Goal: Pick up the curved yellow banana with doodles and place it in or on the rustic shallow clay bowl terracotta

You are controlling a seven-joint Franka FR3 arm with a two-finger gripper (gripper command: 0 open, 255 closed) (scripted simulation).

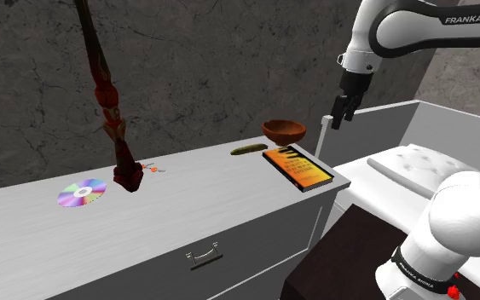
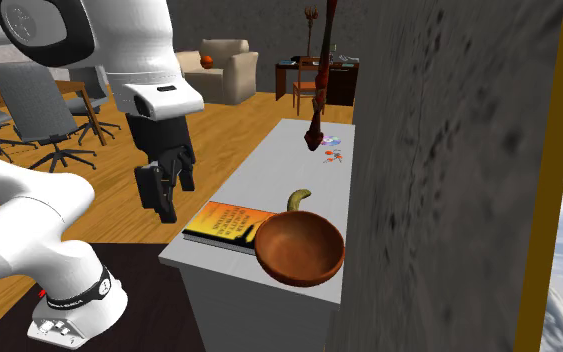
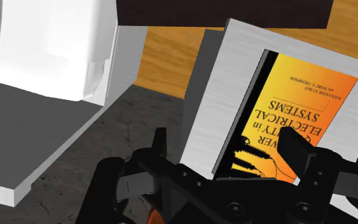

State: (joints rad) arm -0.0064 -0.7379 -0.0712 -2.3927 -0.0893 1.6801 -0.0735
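Off the surface (image 1: 187, 200) end by the book (image 1: 296, 165), hand (image 1: 340, 118) seen open, empty (fingers (image 3: 292, 145) apart). Approach step judged; next: to be brought over banana (image 1: 248, 150) nr bowl (image 1: 283, 129), lowered.

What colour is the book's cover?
The book is orange-yellow with black lettering, clearest in the wrist view.
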